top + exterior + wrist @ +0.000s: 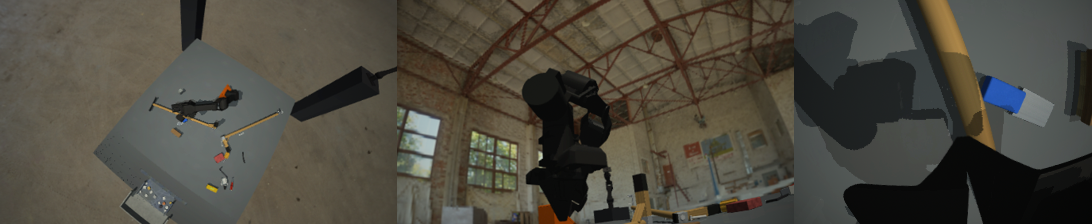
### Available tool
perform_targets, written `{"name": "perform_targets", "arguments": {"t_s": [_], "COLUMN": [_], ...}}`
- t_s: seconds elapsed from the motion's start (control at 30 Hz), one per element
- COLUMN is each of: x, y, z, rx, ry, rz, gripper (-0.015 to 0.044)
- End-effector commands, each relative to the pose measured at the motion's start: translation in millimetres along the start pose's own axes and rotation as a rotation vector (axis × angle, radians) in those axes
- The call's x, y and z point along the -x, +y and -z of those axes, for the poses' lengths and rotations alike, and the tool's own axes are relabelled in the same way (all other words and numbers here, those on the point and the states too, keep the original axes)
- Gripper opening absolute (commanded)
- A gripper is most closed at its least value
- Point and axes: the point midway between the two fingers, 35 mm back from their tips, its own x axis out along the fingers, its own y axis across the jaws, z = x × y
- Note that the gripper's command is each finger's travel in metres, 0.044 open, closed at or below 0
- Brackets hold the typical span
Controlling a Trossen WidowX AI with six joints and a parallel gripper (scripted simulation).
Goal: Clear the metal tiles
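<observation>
"Where's the long scraper (198, 121) (946, 45)?"
"On the table, its handle running from eleven to five o'clock in the wrist view, passing by the fingertips."
"And the gripper (181, 117) (568, 214) (962, 143)?"
"Fully closed, apparently on nothing; I'd open it and align across that handle."

Dim, muted light over table and hall.

Daylight glows in the left windows (493, 160); the arm (204, 107) (556, 119) is nearly black, hard-edged shadows cross the tabletop (198, 75) (1034, 40), and small things look blocky.
</observation>
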Motion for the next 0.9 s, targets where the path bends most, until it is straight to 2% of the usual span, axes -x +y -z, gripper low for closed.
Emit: {"name": "perform_targets", "arguments": {"t_s": [0.0, 0.63, 0.87], "x": [12, 66, 94], "y": [0, 5, 25], "z": [2, 0, 3], "rx": [0.002, 0.004, 0.105], "ry": [0.006, 0.006, 0.029], "rz": [0.0, -0.001, 0.018], "gripper": [0.0, 0.0, 0.0]}}
